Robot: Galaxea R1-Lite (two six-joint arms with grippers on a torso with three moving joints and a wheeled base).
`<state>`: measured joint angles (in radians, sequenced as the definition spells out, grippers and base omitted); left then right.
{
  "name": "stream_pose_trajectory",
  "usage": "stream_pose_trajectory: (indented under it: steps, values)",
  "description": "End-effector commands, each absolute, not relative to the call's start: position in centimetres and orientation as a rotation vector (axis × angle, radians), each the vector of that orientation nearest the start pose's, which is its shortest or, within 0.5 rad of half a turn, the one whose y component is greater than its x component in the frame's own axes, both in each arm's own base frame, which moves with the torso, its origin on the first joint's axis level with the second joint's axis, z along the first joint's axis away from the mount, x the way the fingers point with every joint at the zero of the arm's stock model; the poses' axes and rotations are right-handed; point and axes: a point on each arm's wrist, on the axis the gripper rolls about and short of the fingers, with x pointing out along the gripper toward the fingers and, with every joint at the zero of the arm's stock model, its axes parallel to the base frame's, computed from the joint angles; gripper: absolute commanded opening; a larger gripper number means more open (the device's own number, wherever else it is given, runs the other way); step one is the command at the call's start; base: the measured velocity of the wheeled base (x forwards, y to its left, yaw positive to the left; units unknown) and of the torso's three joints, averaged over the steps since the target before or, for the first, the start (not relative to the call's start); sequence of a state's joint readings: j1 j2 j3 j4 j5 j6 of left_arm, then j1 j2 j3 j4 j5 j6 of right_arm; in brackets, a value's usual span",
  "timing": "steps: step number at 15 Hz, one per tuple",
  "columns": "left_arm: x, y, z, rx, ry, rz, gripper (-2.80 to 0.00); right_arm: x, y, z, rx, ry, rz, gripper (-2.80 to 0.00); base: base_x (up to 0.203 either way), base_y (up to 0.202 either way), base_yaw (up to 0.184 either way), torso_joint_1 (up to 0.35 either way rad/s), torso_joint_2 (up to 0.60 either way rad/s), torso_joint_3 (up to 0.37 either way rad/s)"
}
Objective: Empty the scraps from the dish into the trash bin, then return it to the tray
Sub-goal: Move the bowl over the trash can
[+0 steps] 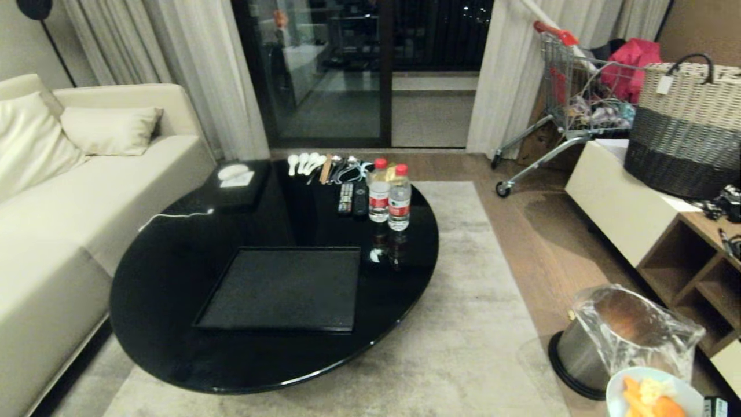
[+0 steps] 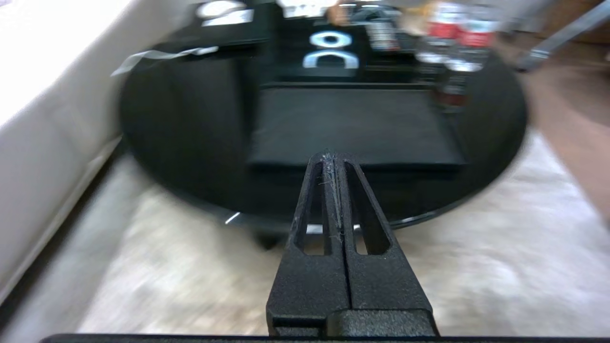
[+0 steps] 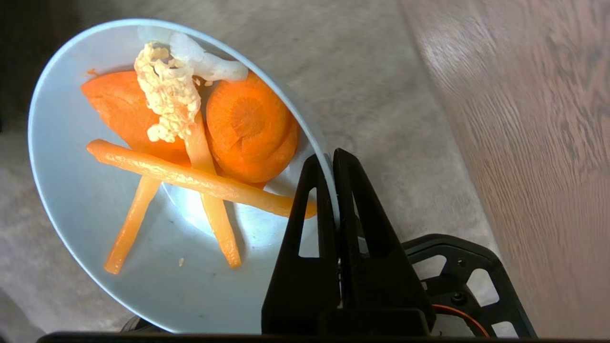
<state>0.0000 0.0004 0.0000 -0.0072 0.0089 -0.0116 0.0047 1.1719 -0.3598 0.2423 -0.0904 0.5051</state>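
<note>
R gripper (image 3: 333, 162) is pinching the rim of the dish (image 3: 143, 247), scraps (image 3: 200, 138) inside, just short of the bin (image 1: 619, 341), which is standing ahead w/ mouth open; L gripper (image 2: 333, 162), clenched & empty, is idling farther off, facing the tray (image 1: 283, 288).

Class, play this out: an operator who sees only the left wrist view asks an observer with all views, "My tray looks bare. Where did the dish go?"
Observer: The right gripper has its jaws clamped on the rim of the dish.
Operator: Emptied yet?
Observer: No, the scraps lie in it.
Operator: Where is the trash bin?
Observer: On the floor right of the table, the trash bin stands beside the dish.
</note>
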Motion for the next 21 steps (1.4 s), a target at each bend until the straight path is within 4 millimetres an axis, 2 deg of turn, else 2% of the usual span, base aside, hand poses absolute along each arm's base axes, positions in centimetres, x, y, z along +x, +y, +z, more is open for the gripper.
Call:
stream_pose_trajectory:
  steps: [1,21]
  values:
    - [-2.28,0.02,7.63,-0.012,-0.008,0.009,-2.80,11.05,-0.17,11.23,0.410,1.010,-0.345,-2.80,0.003,0.009,-0.165,0.002,0.00,0.002]
    - [-2.28,0.02,7.63,-0.012,-0.008,0.009,-2.80,10.99,-0.47,11.46,0.411,0.986,-0.363,-2.80,0.000,0.010,-0.159,0.003,0.00,0.003]
